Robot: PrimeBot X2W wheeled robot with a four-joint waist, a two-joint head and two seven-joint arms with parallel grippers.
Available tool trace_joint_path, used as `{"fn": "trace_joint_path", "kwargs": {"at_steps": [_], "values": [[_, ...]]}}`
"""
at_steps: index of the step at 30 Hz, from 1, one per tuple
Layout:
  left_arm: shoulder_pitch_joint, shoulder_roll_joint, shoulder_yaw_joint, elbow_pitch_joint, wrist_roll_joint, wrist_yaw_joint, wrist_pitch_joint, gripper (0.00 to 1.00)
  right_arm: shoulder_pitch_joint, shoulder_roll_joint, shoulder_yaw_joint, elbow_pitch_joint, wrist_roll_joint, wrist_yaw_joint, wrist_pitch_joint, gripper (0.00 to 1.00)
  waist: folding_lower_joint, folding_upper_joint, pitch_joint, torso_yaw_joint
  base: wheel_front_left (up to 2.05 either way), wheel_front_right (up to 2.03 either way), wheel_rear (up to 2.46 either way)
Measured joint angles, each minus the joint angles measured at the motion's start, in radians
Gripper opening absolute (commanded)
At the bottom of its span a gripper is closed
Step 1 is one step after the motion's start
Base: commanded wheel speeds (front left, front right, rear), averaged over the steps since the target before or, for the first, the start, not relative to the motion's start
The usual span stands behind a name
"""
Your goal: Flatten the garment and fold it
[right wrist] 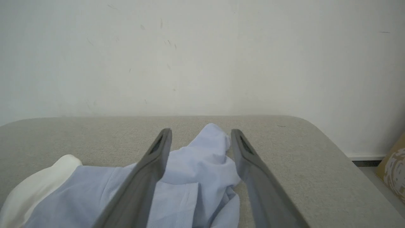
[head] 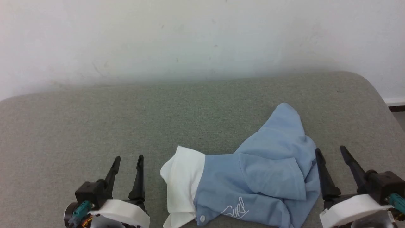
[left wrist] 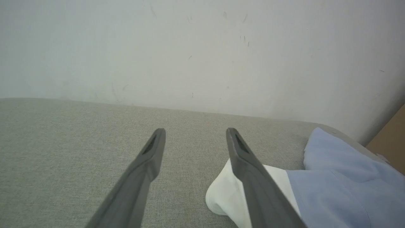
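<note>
Currently your crumpled blue polo shirt lies at the grey cushion's front edge. Your left gripper and right gripper flank it, jaws spread.

White cursive logo on garment front, approx. "Surf"; last letter unclear.

The right gripper holds its two dark fingers spread apart, with nothing between the tips. A crumpled light blue shirt lies under and between them on a grey fabric surface, its white end at the lower left. A pale scuffed wall stands behind, and a brown box shows at the right edge.
</note>
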Motion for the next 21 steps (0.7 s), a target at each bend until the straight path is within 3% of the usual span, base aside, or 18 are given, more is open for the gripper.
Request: {"fn": "trace_joint_path", "kwargs": {"at_steps": [6, 14, 21], "values": [[-0.007, 0.008, -0.032, 0.026, 0.000, 0.002, 0.081, 1.00, 0.045, 0.002, -0.018, -0.091, 0.003, 0.000, 0.033, 1.00, 0.0000, 0.0000, 0.007, -0.027, 0.00, 0.00, 0.00], [-0.144, 0.017, -0.157, 0.136, -0.009, -0.028, 0.379, 1.00, 0.047, 0.004, 0.000, -0.107, 0.029, 0.000, 0.046, 1.00, 0.0002, 0.0000, 0.038, -0.033, 0.00, 0.00, 0.00], [-0.222, 0.075, -0.222, 0.255, -0.014, -0.037, 0.593, 1.00, 0.037, 0.004, 0.009, -0.092, 0.049, 0.000, 0.045, 1.00, 0.0002, 0.0000, 0.067, -0.056, 0.00, 0.00, 0.00]]}}
